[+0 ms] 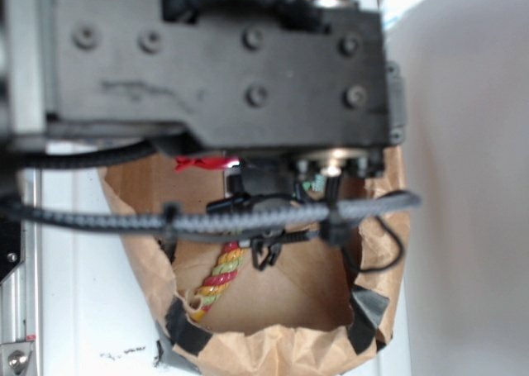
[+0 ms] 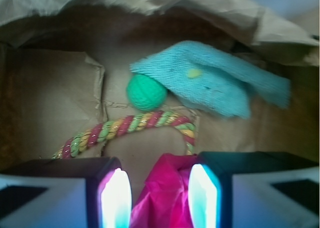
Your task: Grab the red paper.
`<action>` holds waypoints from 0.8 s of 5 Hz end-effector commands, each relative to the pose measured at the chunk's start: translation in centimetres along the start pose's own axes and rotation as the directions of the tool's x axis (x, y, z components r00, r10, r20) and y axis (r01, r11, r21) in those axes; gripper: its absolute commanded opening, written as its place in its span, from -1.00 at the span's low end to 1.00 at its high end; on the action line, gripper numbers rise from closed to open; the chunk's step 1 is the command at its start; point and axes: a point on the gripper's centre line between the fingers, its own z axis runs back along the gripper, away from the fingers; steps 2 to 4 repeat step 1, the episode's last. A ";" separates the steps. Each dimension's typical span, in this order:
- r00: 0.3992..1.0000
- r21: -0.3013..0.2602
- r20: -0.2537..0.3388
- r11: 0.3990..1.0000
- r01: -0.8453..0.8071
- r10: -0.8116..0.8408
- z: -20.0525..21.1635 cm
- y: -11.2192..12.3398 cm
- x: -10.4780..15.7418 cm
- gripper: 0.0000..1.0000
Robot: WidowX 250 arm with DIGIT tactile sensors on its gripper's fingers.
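Looking through the wrist view, I go from left to right across the inside of the brown paper bag (image 2: 50, 92), whose creased floor fills most of the frame and whose crumpled rim runs along the far edge. On the left, the red, yellow and green twisted rope (image 2: 125, 125) lies across the bag floor, rising to the right and bending down toward the near side. Just beyond its middle sits the green ball (image 2: 146, 91), close to the rope and tucked against the near-left corner of the light blue cloth (image 2: 210, 82), which spreads out to the right and carries a small yellow spot. Nearest to me, the red paper (image 2: 162, 195) sits at the bottom centre, a magenta-red crumple right between the two fingers of the gripper (image 2: 160, 198). The fingers stand apart with the paper filling the gap between them; I cannot tell whether the pads press on it.

From the exterior view, the black arm body (image 1: 223, 62) blocks most of the scene. Below it I see a sliver of the red paper (image 1: 202, 162) at the left under the arm, then the rope (image 1: 219, 277) on the bag floor, and a black cable (image 1: 207, 219) crossing the open bag (image 1: 289, 343) from left to right. The gripper itself is hidden here.
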 end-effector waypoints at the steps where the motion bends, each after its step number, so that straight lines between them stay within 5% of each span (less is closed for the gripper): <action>1: 0.990 0.007 0.131 0.999 -0.053 0.051 3.1 2.6 -0.2 -1.00; 4: 0.990 0.007 0.131 0.999 -0.053 0.051 3.1 2.6 -0.2 -1.00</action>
